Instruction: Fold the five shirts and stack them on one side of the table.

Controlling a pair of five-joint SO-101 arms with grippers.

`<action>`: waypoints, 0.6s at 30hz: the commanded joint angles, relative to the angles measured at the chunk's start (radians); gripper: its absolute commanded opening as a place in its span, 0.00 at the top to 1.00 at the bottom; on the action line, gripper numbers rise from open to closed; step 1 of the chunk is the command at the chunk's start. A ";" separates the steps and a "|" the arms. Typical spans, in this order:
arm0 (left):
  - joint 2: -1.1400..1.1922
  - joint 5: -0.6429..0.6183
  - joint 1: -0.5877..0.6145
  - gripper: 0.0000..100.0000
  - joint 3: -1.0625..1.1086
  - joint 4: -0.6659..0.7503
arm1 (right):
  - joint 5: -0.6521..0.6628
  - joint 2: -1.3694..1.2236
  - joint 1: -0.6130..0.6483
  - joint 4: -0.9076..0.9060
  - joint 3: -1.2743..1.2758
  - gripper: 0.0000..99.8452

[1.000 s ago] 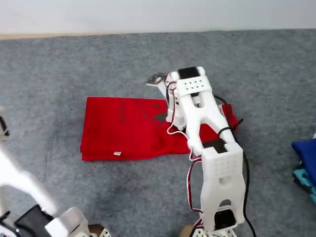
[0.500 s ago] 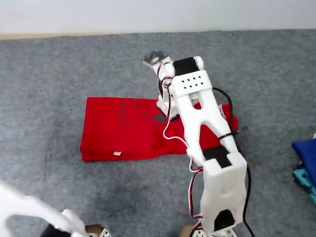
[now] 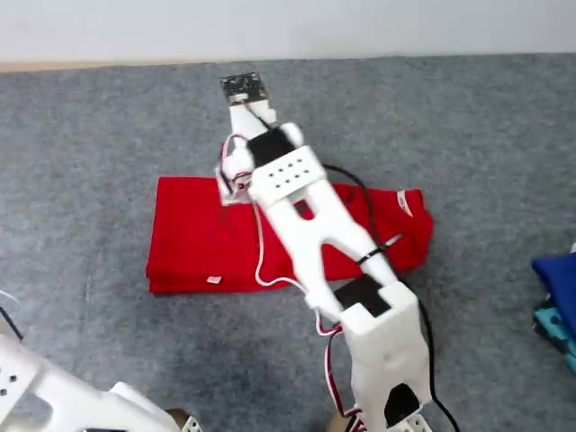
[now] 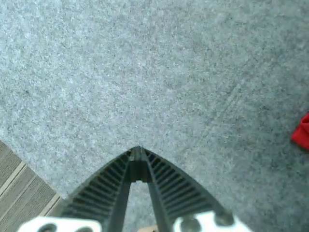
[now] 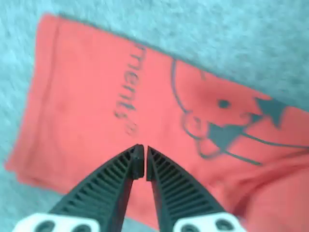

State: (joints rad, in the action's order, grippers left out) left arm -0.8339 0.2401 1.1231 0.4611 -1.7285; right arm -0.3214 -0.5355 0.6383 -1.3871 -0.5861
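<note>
Left arm: a white link of the left arm (image 3: 49,396) sits at the near corner of the high view, well apart from the red shirt (image 3: 193,236) and not touching it.

Left gripper: in its own wrist view, the left gripper (image 4: 138,162) has its two ribbed black fingers pressed together to a single tip. Nothing is between them. It hangs over bare grey table cover (image 4: 145,67), with one corner of the red shirt (image 4: 302,131) off to the side.

Floor: a strip of wooden floor (image 4: 14,179) lies past the cover's edge, on the far side of the left gripper from the red shirt.

Red shirt: it lies flat on the grey table cover (image 3: 468,135) as a folded rectangle. A small white tag is near its front edge, and one end is bunched and creased.

Right arm: the right arm (image 3: 301,202) stretches across the red shirt from the near edge.

Right gripper: the right gripper (image 5: 142,159) is above the printed face of the red shirt (image 5: 87,87). Its fingers are drawn together with only a thin slit between them, and they hold no cloth. The tips do not touch the fabric.

Other shirts: a dark blue garment (image 3: 560,281) on a teal one (image 3: 553,324) lies well apart from the red shirt, at the table's right edge.
</note>
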 commanded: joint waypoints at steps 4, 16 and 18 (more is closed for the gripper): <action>-0.046 0.060 0.008 1.00 0.130 -0.002 | -0.077 -0.030 0.110 0.064 -0.044 0.75; -0.044 0.061 0.008 1.00 0.185 0.034 | -0.083 -0.081 0.197 0.243 -0.044 0.76; -0.044 0.061 0.008 1.00 0.185 0.034 | -0.080 -0.099 0.213 0.272 -0.044 0.76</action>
State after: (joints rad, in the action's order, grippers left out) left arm -0.8631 0.2969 1.1231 0.6437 -1.7131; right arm -0.3966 -0.6368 0.8286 -1.1600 -0.5861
